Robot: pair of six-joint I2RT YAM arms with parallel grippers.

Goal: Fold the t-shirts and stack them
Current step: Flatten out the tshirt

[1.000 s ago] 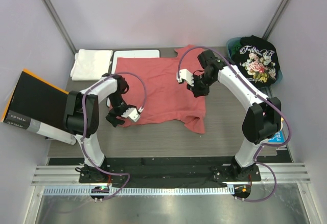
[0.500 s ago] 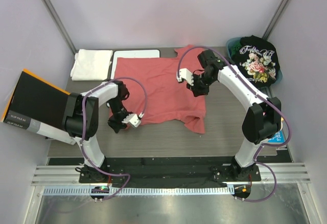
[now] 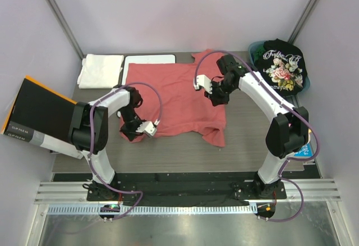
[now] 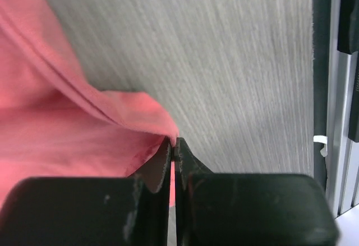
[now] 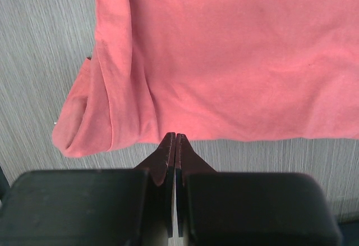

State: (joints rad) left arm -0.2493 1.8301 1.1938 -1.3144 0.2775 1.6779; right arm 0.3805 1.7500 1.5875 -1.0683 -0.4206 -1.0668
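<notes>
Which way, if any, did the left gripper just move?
Yes, slightly: the left gripper, pinching the salmon-red t-shirt, has shifted away from the whiteboard toward the near edge of the table.

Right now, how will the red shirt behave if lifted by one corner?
Likely floppy: the salmon-red t-shirt lies wrinkled, one corner folded over. Probably light: its thin hem bunches at the left gripper tips. Expect draping, not held shape.
</notes>
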